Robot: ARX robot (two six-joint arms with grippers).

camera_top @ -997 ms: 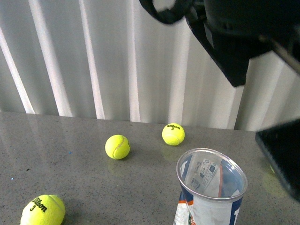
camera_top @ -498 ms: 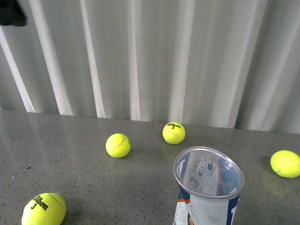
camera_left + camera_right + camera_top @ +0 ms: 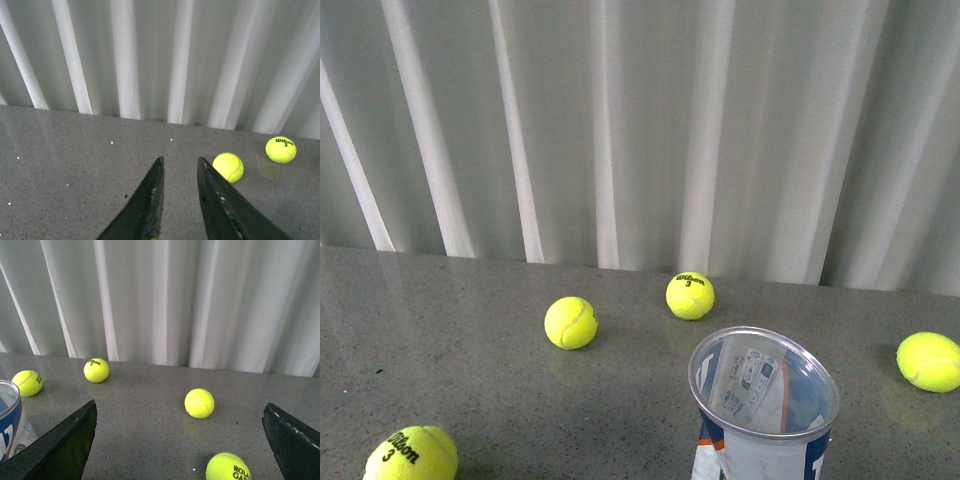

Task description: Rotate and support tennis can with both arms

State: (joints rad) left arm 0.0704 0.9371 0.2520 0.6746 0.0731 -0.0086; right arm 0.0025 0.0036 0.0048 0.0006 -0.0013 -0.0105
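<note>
The tennis can (image 3: pixel 765 405) stands upright on the grey table at the near right of the front view, open silver rim up, with a white-blue-orange label. Its edge also shows in the right wrist view (image 3: pixel 9 420), beside one finger. Neither arm shows in the front view. In the left wrist view my left gripper (image 3: pixel 180 167) has its black fingers (image 3: pixel 150 200) close together, holding nothing, above bare table. In the right wrist view my right gripper (image 3: pixel 180 412) is wide open and empty, its fingers (image 3: pixel 70 440) far apart, with the can just outside one of them.
Yellow-green tennis balls lie loose on the table: three in the front view (image 3: pixel 571 322) (image 3: pixel 690 295) (image 3: pixel 928 360) and one at the near left (image 3: pixel 410 455). One more lies between the right fingers (image 3: pixel 199 403) (image 3: pixel 227 467). A white pleated curtain (image 3: pixel 640 130) closes the table's far side.
A black arm that filled the upper right of the front view one second ago has left the view. The view has shifted slightly. The can and balls stay put.
</note>
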